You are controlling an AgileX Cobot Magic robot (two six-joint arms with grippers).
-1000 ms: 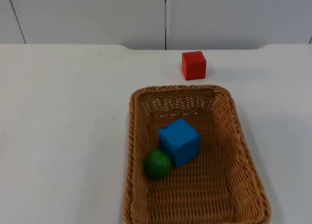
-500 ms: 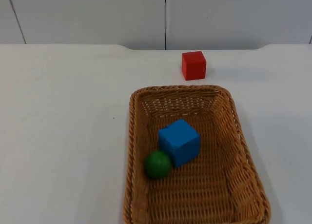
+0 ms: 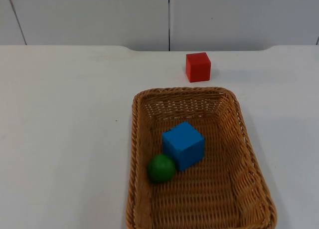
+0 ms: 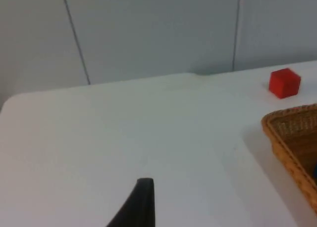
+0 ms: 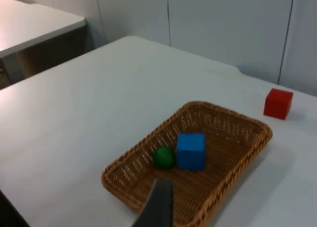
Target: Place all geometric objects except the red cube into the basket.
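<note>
Inside the basket (image 3: 137, 154): block (image 3: 183, 144) near the middle, ball (image 3: 161, 168) touching its front left. Behind the basket, on the table (image 3: 60, 129), another cube (image 3: 198, 66), apart.

The basket (image 3: 199, 159) was cut off at its near end in the top view, so its near rim and both near corners could not be seen whole. In the left wrist view, the picture's edge took all of the basket but one stretch of rim (image 4: 292, 148), and just a sliver of the blue cube (image 4: 315, 173) showed inside it. The green ball (image 3: 161, 168) hid the cube's lower left corner in the top view. A single dark fingertip (image 4: 140, 204) of the left gripper showed, its base cut off; likewise one fingertip (image 5: 158, 204) of the right gripper, standing before the basket's near rim.
</note>
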